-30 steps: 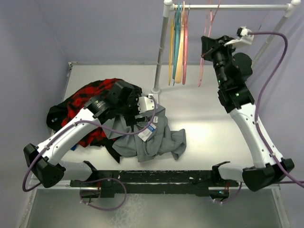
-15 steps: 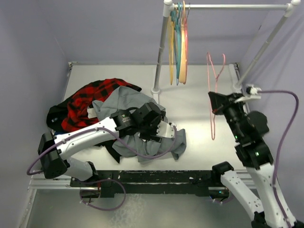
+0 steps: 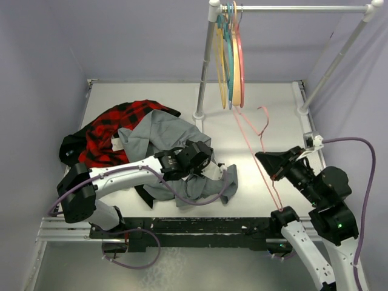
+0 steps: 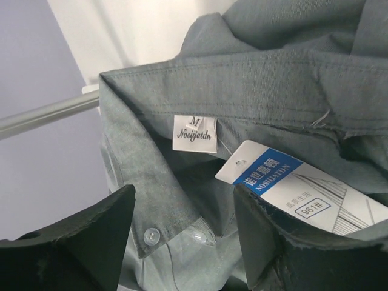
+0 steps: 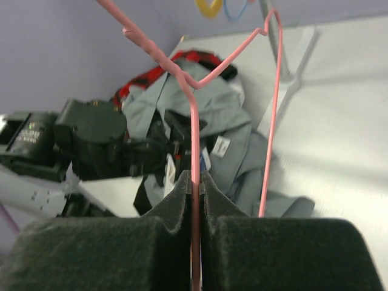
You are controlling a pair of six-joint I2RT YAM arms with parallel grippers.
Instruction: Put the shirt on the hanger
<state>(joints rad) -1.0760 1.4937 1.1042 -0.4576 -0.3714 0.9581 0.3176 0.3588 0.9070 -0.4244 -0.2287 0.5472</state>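
The grey shirt [image 3: 160, 130] lies crumpled on the table left of centre. My left gripper [image 3: 205, 165] hovers at its near right part. In the left wrist view the gripper [image 4: 185, 236] is open, its fingers on either side of the shirt's buttoned collar [image 4: 157, 200], with the white-and-blue tag [image 4: 285, 188] beside the right finger. My right gripper [image 3: 260, 159] is shut on the pink wire hanger [image 3: 250, 145], held slanted above the table right of the shirt. In the right wrist view the pads clamp the wire [image 5: 194, 133], with the shirt [image 5: 233, 121] beyond.
A red-and-black plaid shirt [image 3: 112, 130] and a black garment [image 3: 70, 148] lie at the left, partly under the grey shirt. Yellow, teal and orange hangers [image 3: 230, 57] hang on the rack's rail. The rack's post [image 3: 205, 66] stands mid-table, another post [image 3: 330, 63] at the right.
My right arm has swung down and back from the rail with the pink hanger, now well above the table, right of the shirt. My left gripper has moved right and nearer, over the collar.
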